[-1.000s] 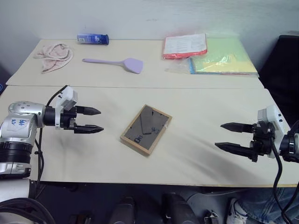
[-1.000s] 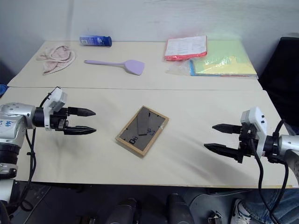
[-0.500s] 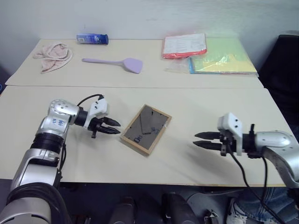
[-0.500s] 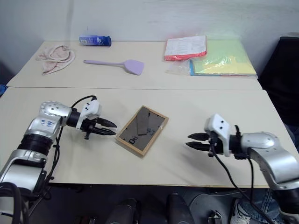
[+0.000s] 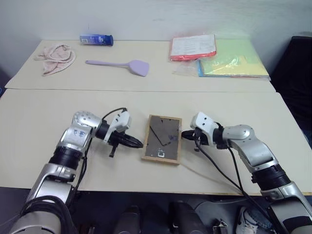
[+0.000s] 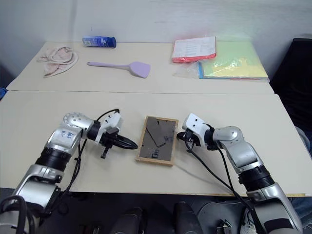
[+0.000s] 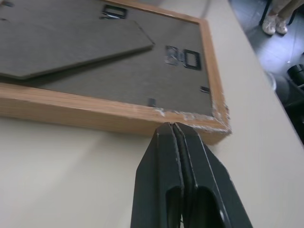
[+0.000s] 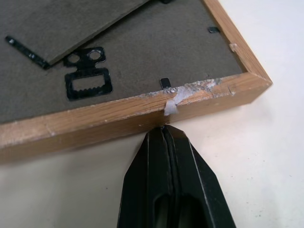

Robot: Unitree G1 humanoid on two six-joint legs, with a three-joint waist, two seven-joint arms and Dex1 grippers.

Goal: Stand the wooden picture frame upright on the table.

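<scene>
The wooden picture frame [image 5: 162, 138] lies flat on the table [image 5: 39, 126], dark back panel up, its easel stand folded against the back. My left gripper [image 5: 141, 145] is shut, and its tip touches the frame's left wooden edge near the front corner. The left wrist view shows these closed fingertips [image 7: 172, 127] against the chipped wood border [image 7: 109, 116]. My right gripper [image 5: 183, 132] is shut too, its tip pressed on the frame's right edge. In the right wrist view its fingertips [image 8: 164, 129] meet the border beside a scrap of white tape.
On the far half of the table, past the seam [image 5: 146, 90], lie a pink cloth [image 5: 55, 56], a blue tube [image 5: 96, 39], a purple spatula [image 5: 122, 65], a red folder [image 5: 193, 47] and a green folder [image 5: 234, 58]. The table's front edge runs just below the frame.
Both grippers have shut and swung inward from the table's sides to touch the frame's edges. The frame has turned from diagonal to nearly square with the table edge.
</scene>
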